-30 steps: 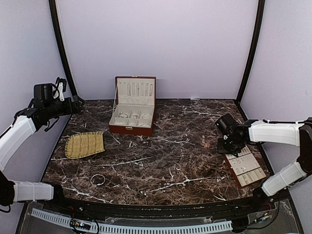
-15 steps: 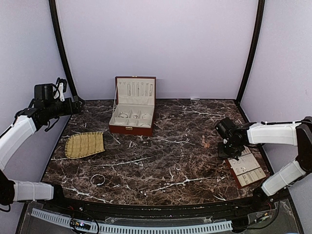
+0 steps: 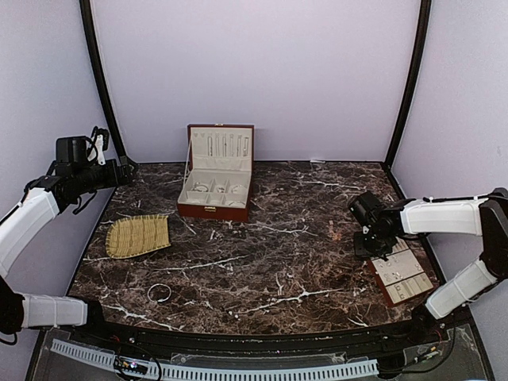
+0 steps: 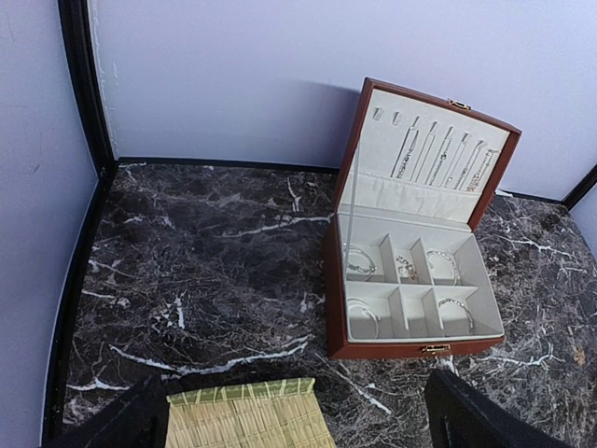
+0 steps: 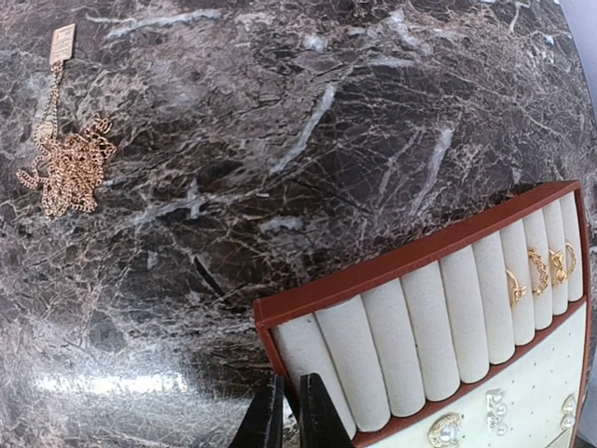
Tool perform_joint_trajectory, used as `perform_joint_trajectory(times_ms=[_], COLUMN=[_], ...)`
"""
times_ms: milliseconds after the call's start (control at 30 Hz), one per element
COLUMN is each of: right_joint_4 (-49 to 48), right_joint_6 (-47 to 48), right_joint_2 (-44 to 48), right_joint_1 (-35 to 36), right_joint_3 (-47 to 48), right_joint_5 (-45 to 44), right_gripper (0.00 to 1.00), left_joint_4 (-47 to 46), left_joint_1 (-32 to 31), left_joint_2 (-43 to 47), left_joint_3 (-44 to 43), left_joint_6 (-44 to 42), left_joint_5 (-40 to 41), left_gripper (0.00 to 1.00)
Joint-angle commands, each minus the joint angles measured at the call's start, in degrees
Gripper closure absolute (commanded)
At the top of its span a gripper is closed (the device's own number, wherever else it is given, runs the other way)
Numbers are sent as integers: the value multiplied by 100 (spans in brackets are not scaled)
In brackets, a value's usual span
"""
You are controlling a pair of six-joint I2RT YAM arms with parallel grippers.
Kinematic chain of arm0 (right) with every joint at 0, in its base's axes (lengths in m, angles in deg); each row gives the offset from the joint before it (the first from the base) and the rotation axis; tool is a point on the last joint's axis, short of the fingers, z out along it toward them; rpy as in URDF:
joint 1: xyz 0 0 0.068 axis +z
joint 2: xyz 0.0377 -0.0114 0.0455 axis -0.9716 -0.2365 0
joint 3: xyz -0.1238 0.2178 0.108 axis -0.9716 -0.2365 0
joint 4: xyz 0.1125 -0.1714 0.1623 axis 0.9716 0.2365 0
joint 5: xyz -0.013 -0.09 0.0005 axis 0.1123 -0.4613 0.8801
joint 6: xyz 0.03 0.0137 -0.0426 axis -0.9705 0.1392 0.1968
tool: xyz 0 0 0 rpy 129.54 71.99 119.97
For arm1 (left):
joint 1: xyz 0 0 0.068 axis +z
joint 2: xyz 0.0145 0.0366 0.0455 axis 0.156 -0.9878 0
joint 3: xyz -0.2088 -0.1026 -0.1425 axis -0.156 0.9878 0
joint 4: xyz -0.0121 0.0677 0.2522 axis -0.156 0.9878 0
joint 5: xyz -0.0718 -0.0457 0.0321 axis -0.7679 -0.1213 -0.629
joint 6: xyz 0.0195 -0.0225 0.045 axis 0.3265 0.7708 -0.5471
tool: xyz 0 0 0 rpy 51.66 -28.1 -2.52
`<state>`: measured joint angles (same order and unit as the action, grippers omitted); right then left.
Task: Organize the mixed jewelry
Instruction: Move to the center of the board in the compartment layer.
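Note:
A thin silvery bangle (image 3: 159,292) lies on the marble at the front left. The red-brown box (image 3: 216,186) stands open at the back; in the left wrist view its compartments (image 4: 401,289) hold bangles and small pieces. My left gripper (image 3: 119,171) is raised at the far left, open and empty, its fingers (image 4: 476,415) spread wide. My right gripper (image 5: 294,415) is shut on the left brown rim of the cream slotted tray (image 5: 448,327), which holds gold rings (image 5: 536,271) and pearl studs (image 5: 448,429). In the top view this tray (image 3: 399,274) lies at the right.
A woven straw-coloured mat (image 3: 137,236) lies at the left, also in the left wrist view (image 4: 247,415). A gold chain with a tag (image 5: 65,163) lies on the marble left of the tray. Dark frame posts and purple walls bound the table.
My right gripper has moved slightly down to the tray's near-left corner. The tray has not moved. The left arm has not moved.

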<state>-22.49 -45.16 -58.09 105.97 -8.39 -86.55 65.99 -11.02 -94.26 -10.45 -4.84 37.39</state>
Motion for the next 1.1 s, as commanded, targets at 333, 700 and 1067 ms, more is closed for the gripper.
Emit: perform_joint_trajectory(times_ms=[333,700,1067], right_joint_4=[-190,-328,-138], right_joint_6=[96,443,42], right_joint_2=[-467,-84,40], right_joint_1=[-29,195,1417], right_joint_3=[-26,34,663], right_joint_5=[28,335,199], right_gripper=[97,100,100], left_joint_4=[41,52,50], left_joint_1=[-1,-5,-7], left_joint_2=[8,-18,-53], left_joint_3=[65,63,69], left_joint_6=[-7,-13,-8], left_joint_5=[8,41,51], left_gripper=[2,2,2])
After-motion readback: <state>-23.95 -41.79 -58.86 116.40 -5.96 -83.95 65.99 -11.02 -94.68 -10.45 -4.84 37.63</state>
